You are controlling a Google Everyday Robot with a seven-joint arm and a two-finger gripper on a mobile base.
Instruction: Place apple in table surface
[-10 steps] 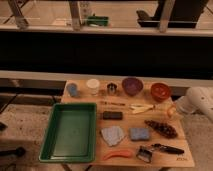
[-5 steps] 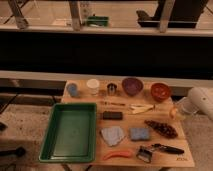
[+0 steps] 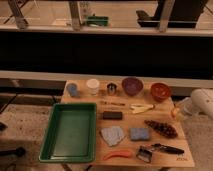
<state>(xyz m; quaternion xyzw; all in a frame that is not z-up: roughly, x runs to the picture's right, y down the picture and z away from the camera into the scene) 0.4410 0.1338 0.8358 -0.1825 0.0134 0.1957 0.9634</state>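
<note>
Apple (image 3: 174,112) | clenched in tool (image 3: 179,111) at right tabletop (image 3: 125,125) edge | lower onto bare wood (near grapes (image 3: 161,128)) before releasing.

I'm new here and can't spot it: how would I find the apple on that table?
Go to the right edge of the tan table surface, beside the white gripper reaching in there. The apple sits at its tip, just below the reddish bowl.

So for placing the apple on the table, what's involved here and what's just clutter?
Involved: apple at the table's right edge; gripper, shut on it; table surface.
Clutter: green tray, purple bowl, reddish bowl, white cup, blue sponge.
</note>
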